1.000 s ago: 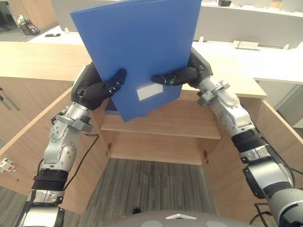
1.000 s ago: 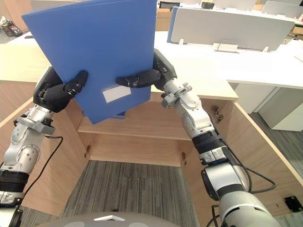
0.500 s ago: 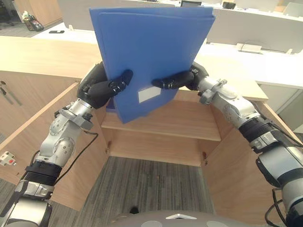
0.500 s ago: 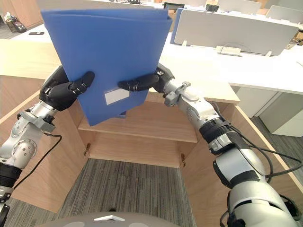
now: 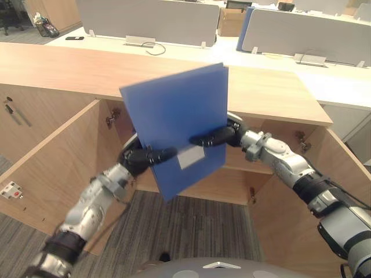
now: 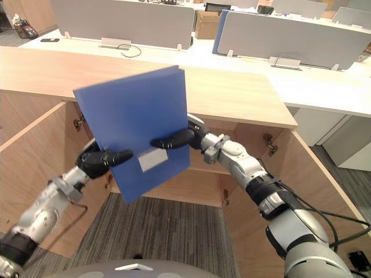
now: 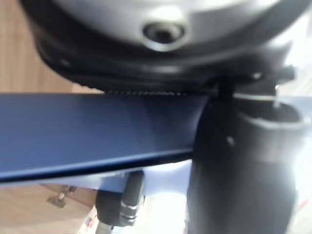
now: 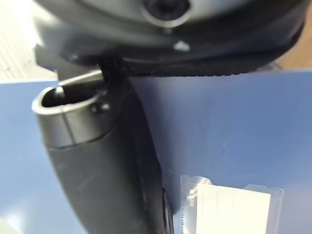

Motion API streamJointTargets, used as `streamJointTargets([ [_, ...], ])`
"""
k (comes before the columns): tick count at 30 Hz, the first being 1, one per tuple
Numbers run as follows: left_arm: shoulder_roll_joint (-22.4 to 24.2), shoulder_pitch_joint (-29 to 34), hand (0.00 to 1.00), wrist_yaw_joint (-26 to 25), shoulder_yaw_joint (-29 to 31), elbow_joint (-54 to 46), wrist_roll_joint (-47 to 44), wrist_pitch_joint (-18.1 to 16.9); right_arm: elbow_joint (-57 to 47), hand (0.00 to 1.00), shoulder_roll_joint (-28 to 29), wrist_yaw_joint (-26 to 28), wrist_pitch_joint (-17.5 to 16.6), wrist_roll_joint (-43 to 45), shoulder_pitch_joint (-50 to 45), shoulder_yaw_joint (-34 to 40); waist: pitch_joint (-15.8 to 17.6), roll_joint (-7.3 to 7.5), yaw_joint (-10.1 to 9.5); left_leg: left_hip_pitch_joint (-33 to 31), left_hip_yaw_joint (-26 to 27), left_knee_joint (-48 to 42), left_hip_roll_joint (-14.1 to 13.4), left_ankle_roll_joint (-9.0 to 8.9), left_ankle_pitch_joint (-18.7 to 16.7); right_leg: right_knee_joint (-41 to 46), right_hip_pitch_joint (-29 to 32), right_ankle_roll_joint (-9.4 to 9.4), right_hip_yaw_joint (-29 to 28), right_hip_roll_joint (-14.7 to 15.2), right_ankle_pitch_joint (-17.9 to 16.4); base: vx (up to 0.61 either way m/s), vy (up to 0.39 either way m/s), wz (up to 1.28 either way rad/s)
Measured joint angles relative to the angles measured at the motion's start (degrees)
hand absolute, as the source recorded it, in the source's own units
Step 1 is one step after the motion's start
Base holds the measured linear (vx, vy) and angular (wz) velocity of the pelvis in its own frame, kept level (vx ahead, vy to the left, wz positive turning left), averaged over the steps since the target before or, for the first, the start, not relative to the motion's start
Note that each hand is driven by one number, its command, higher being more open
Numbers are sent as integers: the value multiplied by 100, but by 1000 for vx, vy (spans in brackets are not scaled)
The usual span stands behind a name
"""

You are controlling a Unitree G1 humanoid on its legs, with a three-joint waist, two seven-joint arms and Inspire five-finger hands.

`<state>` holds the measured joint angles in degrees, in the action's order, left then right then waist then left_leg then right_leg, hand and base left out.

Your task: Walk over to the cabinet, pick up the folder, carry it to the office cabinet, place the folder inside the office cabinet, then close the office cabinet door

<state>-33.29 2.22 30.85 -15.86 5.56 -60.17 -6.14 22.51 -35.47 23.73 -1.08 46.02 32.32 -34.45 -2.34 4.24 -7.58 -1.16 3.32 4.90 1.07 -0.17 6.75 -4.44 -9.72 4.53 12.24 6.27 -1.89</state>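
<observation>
A blue folder (image 5: 177, 121) with a white label (image 5: 187, 157) hangs upright and tilted in front of the open office cabinet (image 5: 272, 92). It covers the cabinet's upper opening. My left hand (image 5: 139, 157) holds its lower left edge, with the thumb laid across the front face. On the folder's right side, my right hand (image 5: 229, 134) pinches it the same way, thumb (image 8: 107, 165) on the front beside the label. Each hand's fingers are hidden behind the folder. In the left wrist view the folder's edge (image 7: 87, 126) runs between the palm and the thumb (image 7: 243, 165).
The cabinet's left door (image 5: 52, 168) and right door (image 5: 290, 231) both swing out towards me. A wooden shelf (image 6: 206, 168) shows behind the folder's lower edge. Beyond the wooden top (image 5: 69, 63) stand white desks with grey screens (image 5: 145, 20). The floor is grey carpet (image 5: 185, 231).
Both arms have lowered the folder from above the cabinet's top to its opening. The view has also shifted, showing more of the top.
</observation>
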Motion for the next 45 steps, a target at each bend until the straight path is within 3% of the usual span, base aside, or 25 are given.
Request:
streamJointTargets([
  [7, 727, 734, 100, 25, 178, 684, 1352, 73, -649, 0, 338, 62, 86, -284, -714, 1041, 103, -156, 20, -42, -26, 2, -71, -54, -18, 138, 107, -66, 1, -61, -84, -17, -18, -1],
  [11, 1130, 1183, 100, -176, 412, 1855, 2446, 264, -1441, 0, 357, 92, 75, -322, -965, 1727, 122, -147, 155, -52, 5, -1, -71, -51, -16, 139, 135, -64, -20, -54, -116, 25, -25, -4],
  [15, 1448, 1180, 100, -375, 907, 3258, 3236, 365, -1581, 0, 372, 141, 27, -658, -1346, 2148, 141, -121, 165, -51, 24, -2, -67, -71, -33, 156, 157, -44, -53, -50, -146, 12, -9, -3],
  [17, 1667, 1172, 100, -582, 1487, 4005, 3602, 359, -1315, 0, 481, 152, 29, -965, -1625, 2173, 149, -132, 167, -45, 24, -2, -63, -75, -37, 181, 166, -16, -52, -43, -168, 0, 0, 0],
  [18, 1839, 1124, 100, -784, 2052, 4538, 3816, 357, -885, 0, 672, 161, 40, -1150, -1793, 2172, 163, -143, 164, -31, 18, -2, -64, -75, -37, 224, 171, -6, -49, -38, -191, 0, 0, 0],
  [19, 1871, 1114, 100, -827, 2169, 4636, 3832, 358, -788, 0, 715, 154, 52, -1175, -1823, 2171, 170, -147, 165, -27, 16, -2, -64, -75, -37, 234, 173, -8, -48, -38, -197, 0, 0, 0],
  [21, 2118, 1105, 100, -1366, 3048, 5169, 3830, 358, 56, 0, 1050, -33, 147, -1427, -1989, 2157, 289, -214, 163, -16, 1, -3, -56, -68, -30, 246, 178, -8, -35, -27, -201, -54, -3, 2],
  [25, 2263, 1179, 100, -1776, 3581, 5477, 3591, 368, 742, 0, 1173, -288, 210, -1952, -2092, 1949, 435, -308, 163, -17, -34, -3, -24, -87, -44, 260, 177, -2, -1, 4, -206, -36, 7, 3],
  [27, 2386, 1190, 100, -1954, 3968, 5583, 3519, 373, 980, 0, 1179, -381, 209, -2651, -2100, 1736, 500, -335, 159, -28, -66, -3, 4, -97, -51, 256, 175, 11, 23, 28, -215, -16, 9, 5],
  [33, 2466, 1128, 100, -2170, 4109, 5626, 3842, 376, 1825, 0, 1447, -820, 62, -5272, -1854, 1278, 588, -278, 118, -117, -200, -6, 91, -43, -21, 217, 179, 44, 163, 77, -236, 15, 0, 12],
  [35, 2492, 1122, 100, -2183, 4101, 5624, 3887, 373, 2192, 0, 1527, -884, 58, -5447, -1757, 1246, 620, -279, 85, -136, -231, -7, 125, -33, -19, 212, 184, 55, 190, 77, -242, 20, -6, 11],
  [38, 2614, 1100, 100, -2207, 4045, 5625, 4029, 372, 2701, 0, 1774, -1081, 63, -5303, -1717, 1689, 774, -352, -35, -154, -256, -7, 177, 7, -33, 206, 186, 88, 213, 118, -253, 8, 8, 5],
  [40, 2708, 1106, 100, -2212, 3883, 5630, 4027, 374, 3237, 0, 2132, -1254, 85, -4557, -1572, 2524, 825, -428, -39, -255, -324, -7, 228, 38, -14, 216, 255, 124, 286, 159, -265, -2, 25, 17],
  [43, 2818, 1034, 100, -2224, 3833, 5620, 3994, 374, 3574, 0, 2611, -1856, 85, -2551, -1306, 3577, 901, -501, -157, -390, -343, -9, 267, 90, 13, 210, 365, 193, 291, 182, -215, 14, 30, 10],
  [45, 2844, 996, 100, -2294, 3740, 5573, 3778, 375, 3567, 0, 2980, -2241, -98, -747, -1008, 4315, 931, -501, -234, -442, -380, -9, 333, 134, 11, 144, 353, 246, 329, 228, -182, 27, 33, 11],
])
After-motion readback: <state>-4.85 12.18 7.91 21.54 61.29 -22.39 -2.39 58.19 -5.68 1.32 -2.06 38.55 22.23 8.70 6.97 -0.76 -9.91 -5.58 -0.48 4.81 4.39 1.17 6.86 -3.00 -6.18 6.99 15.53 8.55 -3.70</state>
